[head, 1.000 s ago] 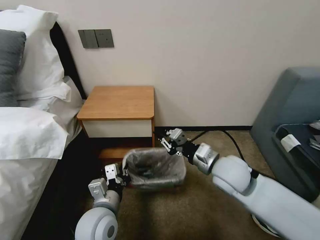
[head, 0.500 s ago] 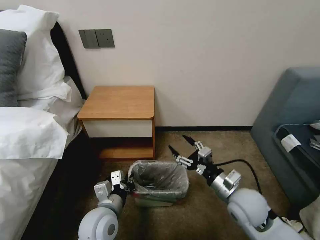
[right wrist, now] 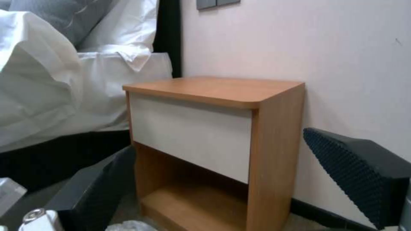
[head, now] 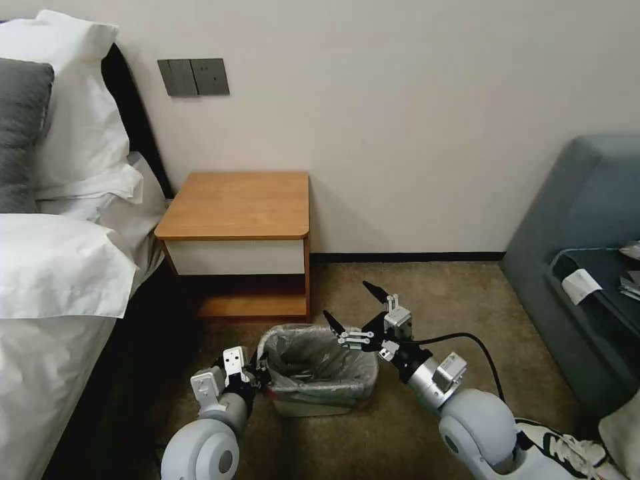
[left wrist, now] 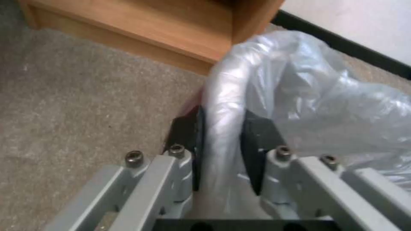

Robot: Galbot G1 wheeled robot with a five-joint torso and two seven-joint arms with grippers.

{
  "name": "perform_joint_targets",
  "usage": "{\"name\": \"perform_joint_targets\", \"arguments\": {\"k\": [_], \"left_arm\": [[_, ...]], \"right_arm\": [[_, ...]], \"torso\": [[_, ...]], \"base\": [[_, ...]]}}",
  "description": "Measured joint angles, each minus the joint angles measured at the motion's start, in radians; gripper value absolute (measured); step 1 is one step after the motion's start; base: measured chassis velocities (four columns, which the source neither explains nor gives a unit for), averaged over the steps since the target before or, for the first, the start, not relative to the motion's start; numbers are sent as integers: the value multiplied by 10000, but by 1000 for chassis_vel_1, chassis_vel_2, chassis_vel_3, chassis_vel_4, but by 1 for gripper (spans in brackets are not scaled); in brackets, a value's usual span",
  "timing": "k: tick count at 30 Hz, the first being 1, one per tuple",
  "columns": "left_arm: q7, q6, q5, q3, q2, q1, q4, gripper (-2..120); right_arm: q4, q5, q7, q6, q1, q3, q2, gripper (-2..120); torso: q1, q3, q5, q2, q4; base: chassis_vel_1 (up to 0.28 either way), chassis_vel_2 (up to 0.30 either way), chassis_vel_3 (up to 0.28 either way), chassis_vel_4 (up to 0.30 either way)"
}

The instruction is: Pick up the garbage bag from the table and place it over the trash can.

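Below, one garbage bag (head: 319, 363) lining one trash can (head: 313, 405), two grippers beside.

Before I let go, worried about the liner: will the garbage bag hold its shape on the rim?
Probably not: the garbage bag looks thin and crinkled, so floppy. The left hand pinches it over the trash can rim; released, it may slip.
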Motion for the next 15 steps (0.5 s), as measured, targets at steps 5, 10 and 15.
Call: {"name": "perform_joint_targets", "arguments": {"k": [5,10,15], "left_arm": [[0,-60,23,10,-15,69,33,43],[-15,-112,122,32,-36,120,33,63],[4,-275,524,72,-65,154,31,66]], "right_arm": [[11,61,0,-87,3,-20,5,100],[-22,59,-4,-106,42,-82,0,100],[-82,34,-31,-101,62,-151,40,100]], "torso": [[0,0,1,0,-1],[0,0,0,0,-1],[0,1,0,0,-1]], "base": [[0,0,0,0],[0,0,0,0],[0,0,0,0]]}}
